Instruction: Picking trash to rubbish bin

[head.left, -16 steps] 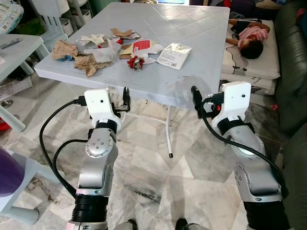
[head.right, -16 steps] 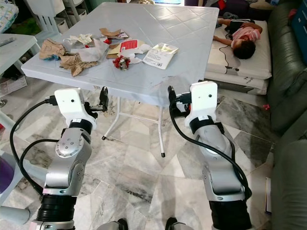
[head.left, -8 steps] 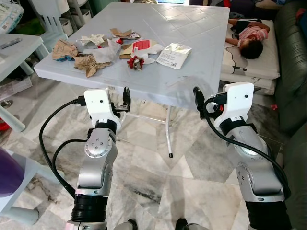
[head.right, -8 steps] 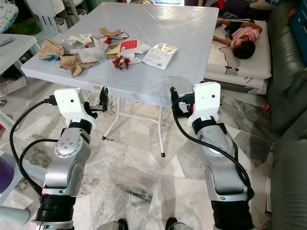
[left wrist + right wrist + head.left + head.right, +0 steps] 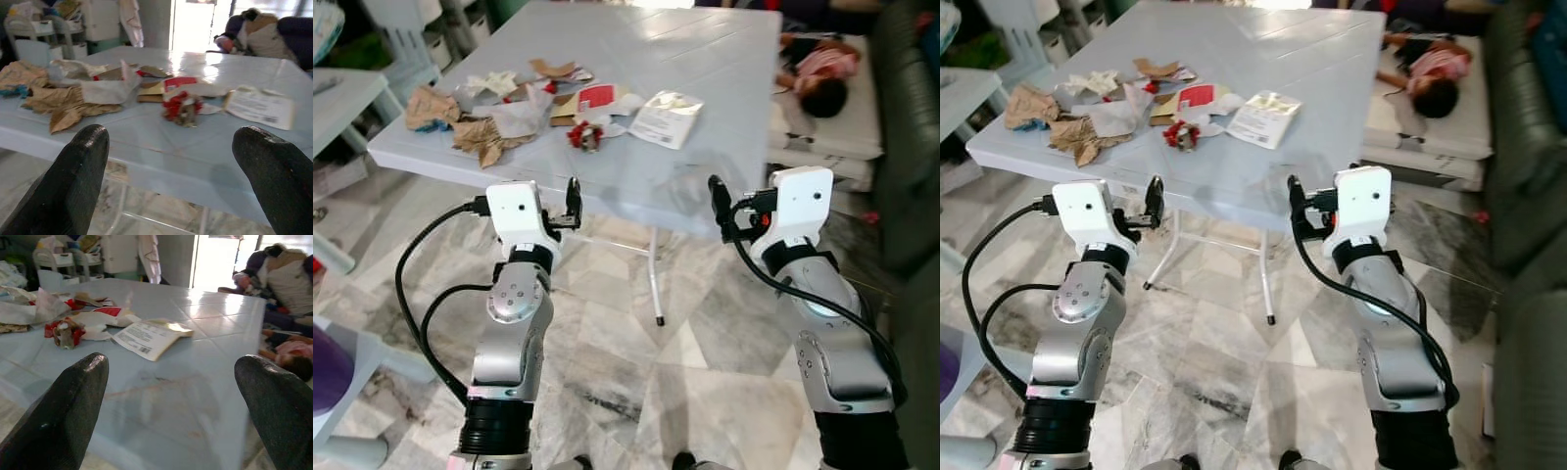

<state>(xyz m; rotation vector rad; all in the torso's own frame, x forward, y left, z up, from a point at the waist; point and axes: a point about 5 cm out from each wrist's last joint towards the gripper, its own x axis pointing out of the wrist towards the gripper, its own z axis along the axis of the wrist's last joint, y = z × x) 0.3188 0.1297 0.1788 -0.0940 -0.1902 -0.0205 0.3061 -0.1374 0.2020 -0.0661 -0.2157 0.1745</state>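
Trash [image 5: 533,103] on table [image 5: 705,69], person [image 5: 818,73] beyond

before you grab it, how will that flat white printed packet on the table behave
The flat white printed packet probably is light and floppy: it looks thin, with one edge curling up. Lying flat on the smooth pale plastic table, it may slide rather than lift, so pinching that raised edge seems safest.

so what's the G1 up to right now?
It stands at the near edge of a white folding table strewn with trash: crumpled brown paper, a red-and-white wrapper wad and a flat white packet. Both arms are raised just short of the edge. The left gripper and the right gripper are both open and empty, touching nothing. No trash is picked up yet. A person lies on a mattress beyond the table.
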